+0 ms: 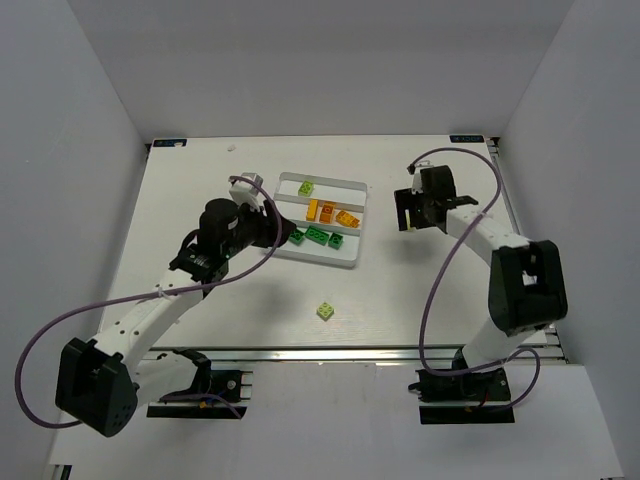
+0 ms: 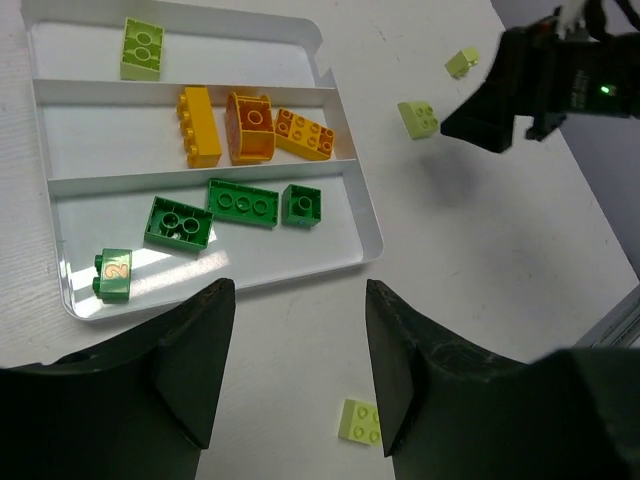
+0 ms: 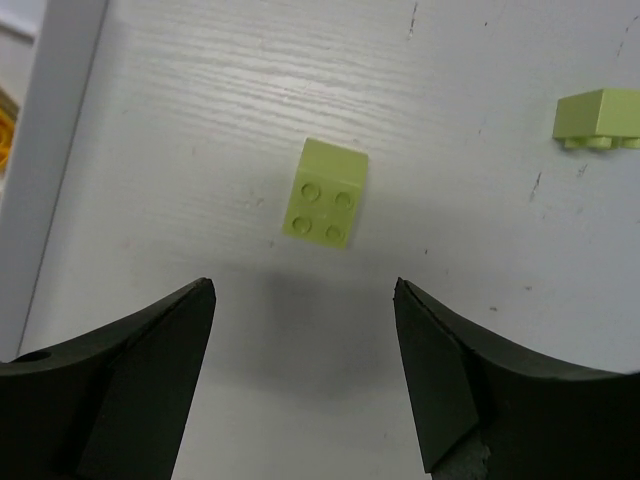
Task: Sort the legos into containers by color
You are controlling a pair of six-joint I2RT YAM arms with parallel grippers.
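left gripper [image 2: 298,345]: jaws wide apart, empty, just beside tray [image 2: 100,130]. right gripper [image 3: 302,330]: jaws wide apart, empty, above pale yellow-green brick [image 3: 326,193], studs up, on table [image 3: 200,120].

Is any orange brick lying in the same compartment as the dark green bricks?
No, the three orange bricks lie in the middle compartment and the four dark green bricks in the one next to it.

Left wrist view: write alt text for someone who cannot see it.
A white tray holds one pale brick in its far compartment, three orange bricks in the middle, four dark green bricks in the near one. Three loose pale bricks lie on the table; the left tool is open.
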